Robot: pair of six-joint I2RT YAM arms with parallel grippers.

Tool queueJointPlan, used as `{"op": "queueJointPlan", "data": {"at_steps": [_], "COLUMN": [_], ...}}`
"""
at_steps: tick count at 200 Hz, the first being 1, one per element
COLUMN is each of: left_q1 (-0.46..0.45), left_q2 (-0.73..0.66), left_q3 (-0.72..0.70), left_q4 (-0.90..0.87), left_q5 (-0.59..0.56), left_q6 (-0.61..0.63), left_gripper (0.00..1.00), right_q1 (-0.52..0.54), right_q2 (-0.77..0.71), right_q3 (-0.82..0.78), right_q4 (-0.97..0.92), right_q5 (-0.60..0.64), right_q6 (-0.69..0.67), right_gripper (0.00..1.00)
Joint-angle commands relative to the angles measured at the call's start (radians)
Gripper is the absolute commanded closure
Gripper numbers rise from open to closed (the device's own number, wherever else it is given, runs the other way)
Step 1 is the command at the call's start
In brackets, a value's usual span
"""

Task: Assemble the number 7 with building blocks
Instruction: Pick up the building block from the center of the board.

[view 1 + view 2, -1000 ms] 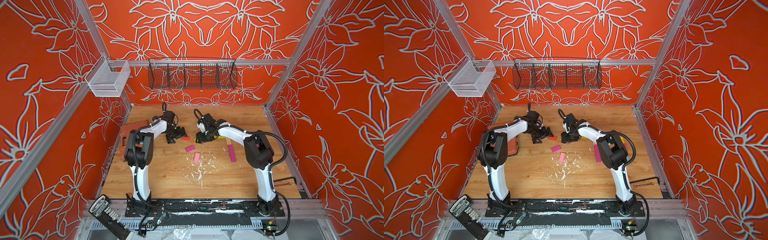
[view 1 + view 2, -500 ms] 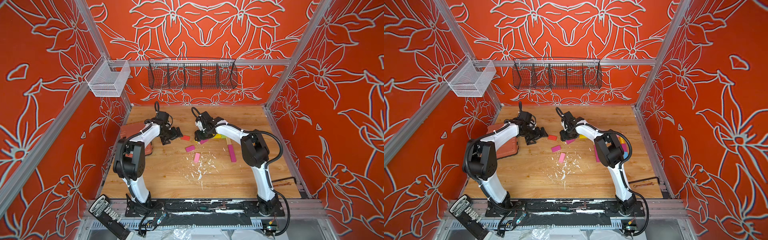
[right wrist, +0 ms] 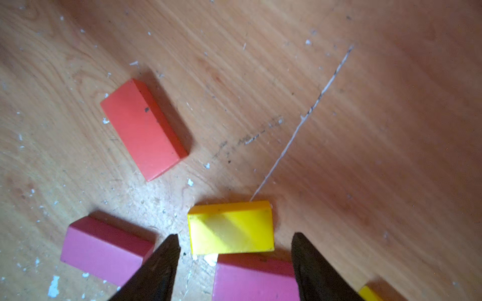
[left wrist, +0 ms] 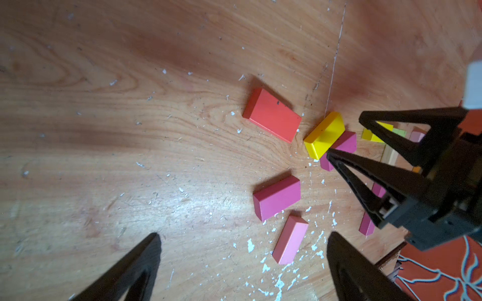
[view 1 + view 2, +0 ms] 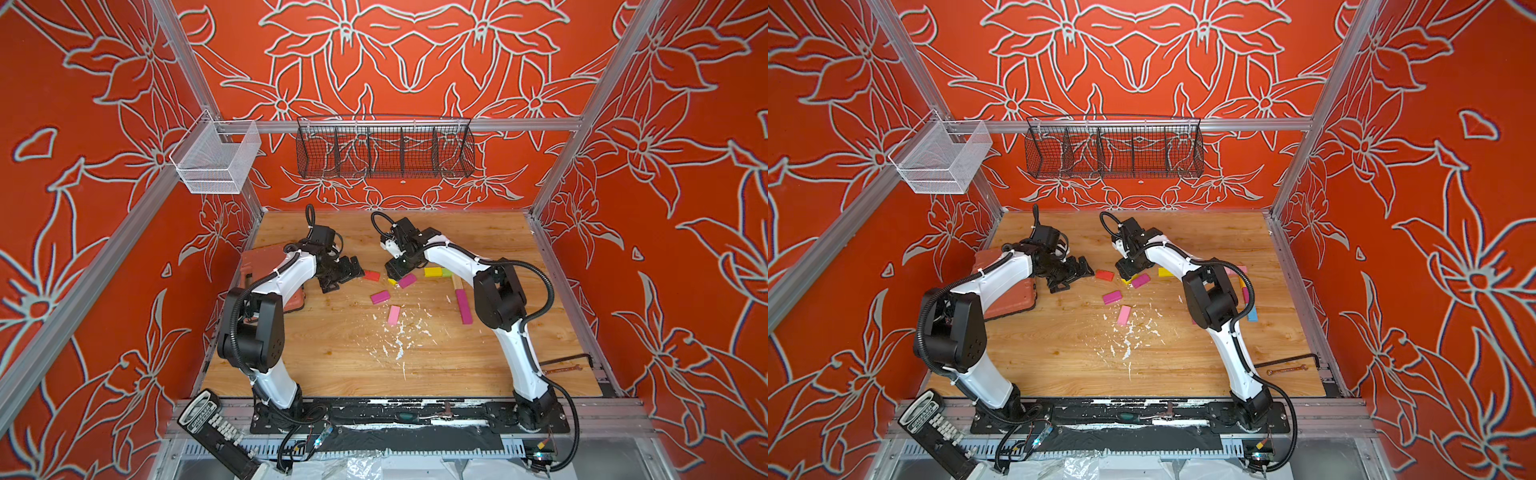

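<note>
Backdrop: orange flowered walls, a scuffed wooden tabletop flecked white, and we're down among the building blocks.
Right fingers: parted, gripping nothing. A magenta block lies between them, and the yellow block sits just past the tips, touching it.
Left fingers: spread wide and empty, red block well ahead of them.
Number 7: partly laid in yellow, green, wood and a magenta stem, on the side of the right fingers away from the left fingers.
Handling: looks light, rigid, smooth-painted, so probably slick. I'd pinch the yellow block across its long sides, mid-length.
Wrist views: they show the yellow-to-magenta contact up close; too small to tell from above.
Top view: shows a striped blue block beyond the right elbow, which neither wrist view shows.
</note>
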Motion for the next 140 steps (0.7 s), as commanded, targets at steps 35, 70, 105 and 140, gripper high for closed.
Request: {"op": "queueJointPlan", "data": {"at_steps": [35,70,105,140], "left_q1": [0.012,0.011,0.011,0.011], "left_q2": [-0.054,-0.049,-0.028,0.003], "left_q3": [-0.004,-0.003,0.006,0.033], "left_q4": [-0.026,-0.019,-0.009,0.003], "left_q5": [-0.014,-0.012,-0.007,-0.015], "left_q6": [0.012,0.008,0.002,-0.014], "left_gripper": [0.03,0.03,0.03,0.03], "right_q1": [0.001,0.001,0.002,0.001], "right_q2": [0.087,0.094,0.089,0.072], "right_q3": [0.086,0.082,0.083,0.067], "right_q4": [-0.106,-0.105,-0.091,-0.083], "right_q5": [-0.019,0.028,0.037,0.002], "right_q6": [-0.077,-0.067,0.045,0.239], "right_gripper": [0.29,0.30,0.42,0.54]}}
